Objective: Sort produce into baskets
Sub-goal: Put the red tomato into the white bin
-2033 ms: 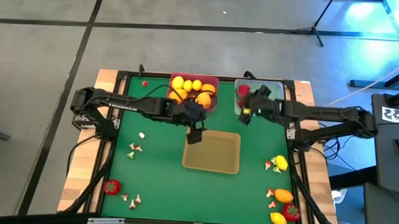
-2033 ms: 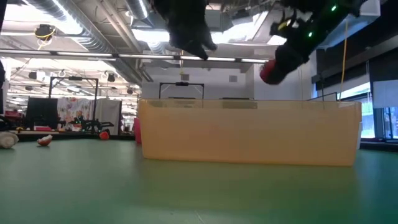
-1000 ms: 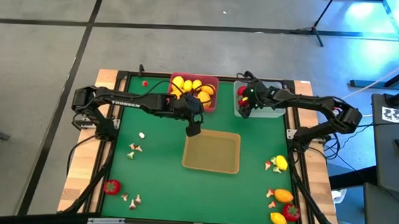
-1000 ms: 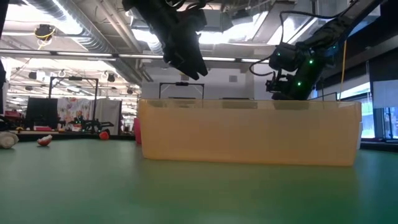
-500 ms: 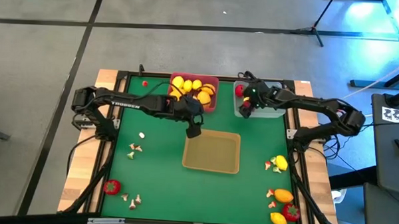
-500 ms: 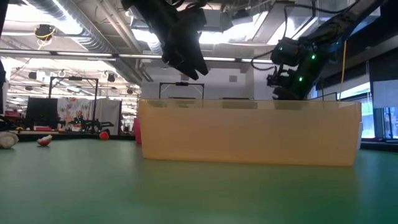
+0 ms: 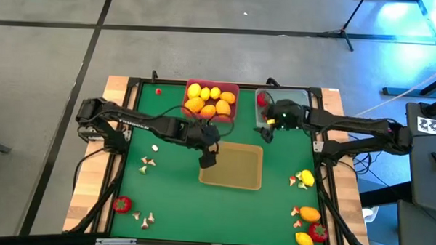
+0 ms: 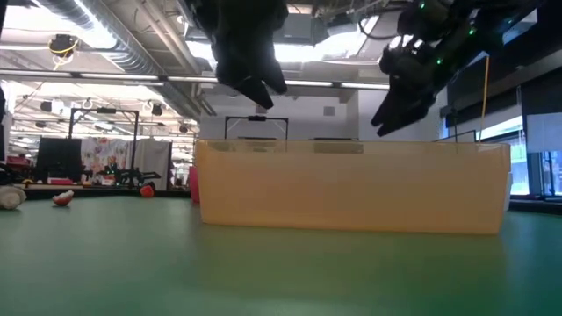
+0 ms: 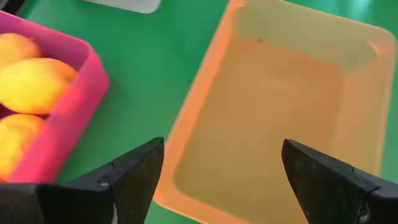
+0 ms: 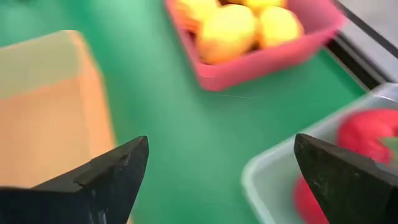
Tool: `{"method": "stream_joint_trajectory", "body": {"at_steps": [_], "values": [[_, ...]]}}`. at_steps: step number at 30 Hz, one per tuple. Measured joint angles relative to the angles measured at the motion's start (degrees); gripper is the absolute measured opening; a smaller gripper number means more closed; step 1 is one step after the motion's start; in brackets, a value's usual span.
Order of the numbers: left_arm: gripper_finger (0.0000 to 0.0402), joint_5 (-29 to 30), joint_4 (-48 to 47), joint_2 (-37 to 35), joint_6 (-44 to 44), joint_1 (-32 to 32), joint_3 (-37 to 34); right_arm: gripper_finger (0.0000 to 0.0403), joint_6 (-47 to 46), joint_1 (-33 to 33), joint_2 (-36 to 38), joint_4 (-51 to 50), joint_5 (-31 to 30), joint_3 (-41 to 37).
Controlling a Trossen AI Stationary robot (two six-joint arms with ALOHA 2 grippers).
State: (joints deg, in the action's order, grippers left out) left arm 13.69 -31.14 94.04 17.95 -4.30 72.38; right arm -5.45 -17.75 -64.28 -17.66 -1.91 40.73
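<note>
Three baskets stand on the green mat. The pink one (image 7: 211, 100) holds several yellow and orange lemon-like fruits (image 9: 31, 84). The clear one (image 7: 284, 110) holds red fruit (image 10: 367, 134). The tan one (image 7: 232, 167) shows nothing inside. My left gripper (image 7: 208, 158) hangs open over the tan basket's left rim (image 9: 186, 124), holding nothing. My right gripper (image 7: 267, 133) is open and bare above the mat, by the clear basket's near left corner. Loose produce lies near the left and right edges.
Mushroom bits (image 7: 148, 162) and a red fruit (image 7: 121, 203) lie at the near left, with a small red piece (image 7: 158, 91) at the far left. Yellow, orange and red fruits (image 7: 310, 213) cluster at the near right. Bare mat lies in front of the tan basket.
My right gripper has drawn back from over the clear basket toward the table's near edge and come down. My left gripper has moved from the pink basket's near rim toward the near edge, to the tan basket's left rim.
</note>
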Motion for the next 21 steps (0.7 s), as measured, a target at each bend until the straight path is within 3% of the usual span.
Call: {"method": "stream_joint_trajectory", "body": {"at_steps": [11, 21], "values": [[0.0323, -0.67, -0.45, -0.05, 5.20, -6.82, 0.00, 0.0399, -0.96, 8.74, 0.12, 1.63, 0.02, 0.00], [0.0323, -0.67, -20.06, -0.39, 21.68, -14.10, 3.87, 0.0399, -2.10, 13.23, 0.12, 1.03, 0.00, 0.00]]}}
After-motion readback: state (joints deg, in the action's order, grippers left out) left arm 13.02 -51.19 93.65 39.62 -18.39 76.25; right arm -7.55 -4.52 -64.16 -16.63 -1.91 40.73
